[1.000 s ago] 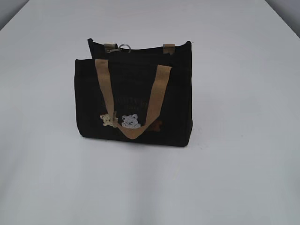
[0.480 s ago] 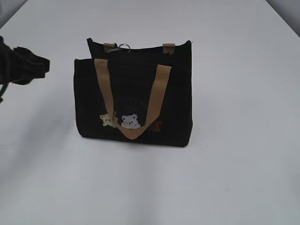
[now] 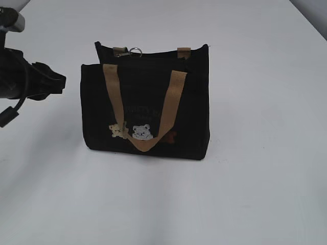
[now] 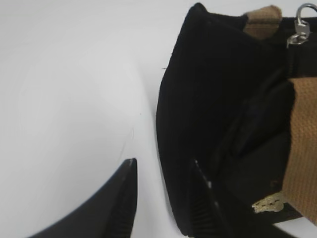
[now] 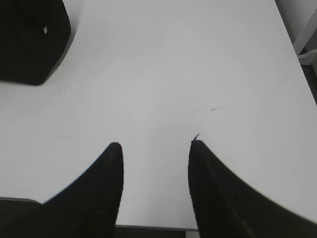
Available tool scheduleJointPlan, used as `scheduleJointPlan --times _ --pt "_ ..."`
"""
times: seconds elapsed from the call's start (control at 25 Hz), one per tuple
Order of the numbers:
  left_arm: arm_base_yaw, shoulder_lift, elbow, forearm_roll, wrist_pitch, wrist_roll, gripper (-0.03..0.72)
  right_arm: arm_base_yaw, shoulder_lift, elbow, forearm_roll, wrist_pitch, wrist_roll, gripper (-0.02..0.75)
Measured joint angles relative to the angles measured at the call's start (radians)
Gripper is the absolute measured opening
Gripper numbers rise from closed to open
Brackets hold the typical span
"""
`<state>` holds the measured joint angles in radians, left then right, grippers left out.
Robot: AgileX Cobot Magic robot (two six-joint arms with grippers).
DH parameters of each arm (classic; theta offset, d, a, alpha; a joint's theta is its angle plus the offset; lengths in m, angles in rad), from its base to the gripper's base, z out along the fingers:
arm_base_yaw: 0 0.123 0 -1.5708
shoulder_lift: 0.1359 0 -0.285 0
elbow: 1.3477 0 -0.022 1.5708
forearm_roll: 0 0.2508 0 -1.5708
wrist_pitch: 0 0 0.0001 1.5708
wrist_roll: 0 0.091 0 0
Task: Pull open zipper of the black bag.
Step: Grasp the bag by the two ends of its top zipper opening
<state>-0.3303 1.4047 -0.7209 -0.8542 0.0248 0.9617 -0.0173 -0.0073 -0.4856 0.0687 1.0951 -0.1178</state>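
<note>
Bag [image 3: 145, 104] first: there was one, a small boxy black fabric tote, and it stood upright near the middle of the white surface [image 3: 255, 194], its front face turned toward the near edge. Two tan webbing handles belonged to it. The front one [image 3: 143, 109] hung down flat against the cloth in a long V, coarse in weave, and of the rear one only two short tan tabs [image 3: 184, 50] showed at the back rim. Low on the front I counted two small embroidered bears [image 3: 134, 131], one cream and one grey-white, with a little brown stitched patch beside them toward the right and some faint lettering above that I could not read.

One zipper [image 4: 290, 59] ran dark along the top of the bag, and at its left end stood a single small silver metal ring pull [image 3: 135, 50], upright above the rim. From the left wrist view the ring [image 4: 305, 17] hung from a small metal clasp, glinting, next to a tan tab.

Two claws were about. The left claw [image 3: 53, 81], black and blunt, hovered off the bag's left side, apart from it, toward the surface's left edge; its two dark ribbed fingers [image 4: 119, 203] stood partly apart with nothing between them, one lined up before the bag's lower left corner. The right claw [image 5: 153, 188] hung over bare surface toward the right edge, its two fingers parted at a middling width and empty, with only a corner of the bag [image 5: 32, 39] showing far off.
</note>
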Motion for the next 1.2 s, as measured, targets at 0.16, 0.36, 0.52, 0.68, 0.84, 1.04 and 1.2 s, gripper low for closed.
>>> scheduleJointPlan --times 0.16,0.36,0.52,0.68,0.84,1.04,1.2 --pt "0.01 0.0 -0.002 -0.042 0.034 0.0 0.268 0.0 0.0 0.0 0.0 0.0 0.0 0.345" --pt "0.042 0.0 -0.006 -0.2 0.126 0.001 0.268 0.0 0.0 0.0 0.0 0.0 0.0 0.345" --pt "0.148 0.004 -0.006 -0.375 0.286 0.083 0.268 0.0 0.0 0.0 0.0 0.0 0.0 0.345" --pt "0.3 0.059 -0.007 -0.628 0.628 0.297 0.268 0.0 0.0 0.0 0.0 0.0 0.0 0.344" --pt "0.348 0.106 -0.007 -0.738 0.682 0.457 0.268 0.0 0.0 0.0 0.0 0.0 0.0 0.344" --pt "0.294 0.109 -0.007 -0.805 0.636 0.82 0.268 0.0 0.0 0.0 0.0 0.0 0.0 0.344" --pt "0.245 0.118 -0.007 -0.868 0.585 1.165 0.274 0.0 0.0 0.0 0.0 0.0 0.0 0.344"
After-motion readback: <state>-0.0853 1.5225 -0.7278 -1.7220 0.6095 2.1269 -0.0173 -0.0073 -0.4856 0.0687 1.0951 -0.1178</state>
